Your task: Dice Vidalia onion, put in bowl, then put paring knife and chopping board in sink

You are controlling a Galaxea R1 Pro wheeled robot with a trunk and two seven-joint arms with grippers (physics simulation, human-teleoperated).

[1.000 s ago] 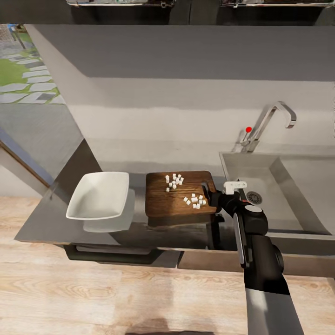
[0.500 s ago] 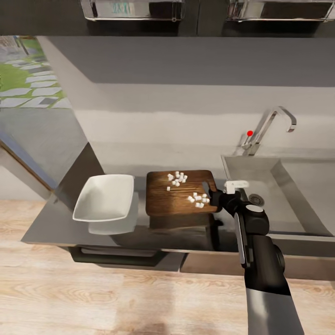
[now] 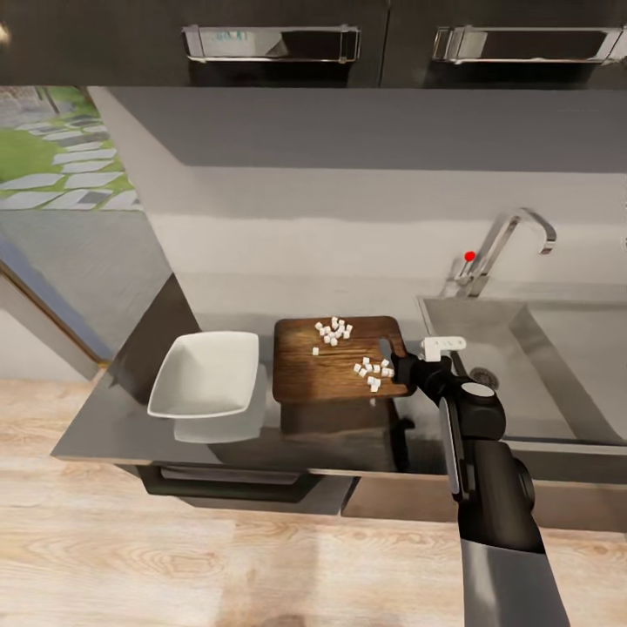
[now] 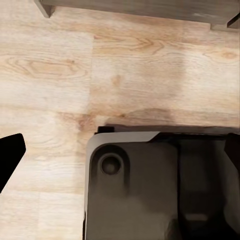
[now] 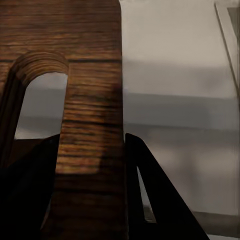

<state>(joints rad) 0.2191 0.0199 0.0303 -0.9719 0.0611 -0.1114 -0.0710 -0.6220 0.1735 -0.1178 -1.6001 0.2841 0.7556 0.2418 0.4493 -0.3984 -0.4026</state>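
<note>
My right gripper (image 3: 394,359) is shut on the handle end of the chopping board (image 3: 335,359), holding it level a little above the countertop (image 3: 113,427) with its shadow beneath. Diced Vidalia onion lies on the board in two small heaps (image 3: 333,330) (image 3: 373,373). The white bowl (image 3: 207,374) stands just left of the board. The sink (image 3: 540,366) is to the right. In the right wrist view the gripper (image 5: 92,150) clamps the board (image 5: 90,60) beside its slot. My left gripper (image 4: 120,155) hangs open over the wooden floor. The paring knife is out of view.
The chrome tap (image 3: 505,239) with its red-tipped lever stands behind the sink. Dark upper cabinets (image 3: 270,43) hang above the grey wall. The robot's dark base (image 4: 150,190) sits below the left gripper. A glass door on the left shows a garden path (image 3: 52,174).
The head view has tilted up, bringing the upper cabinets into sight. The held board looks slightly higher above the counter, with its onion pieces still on it.
</note>
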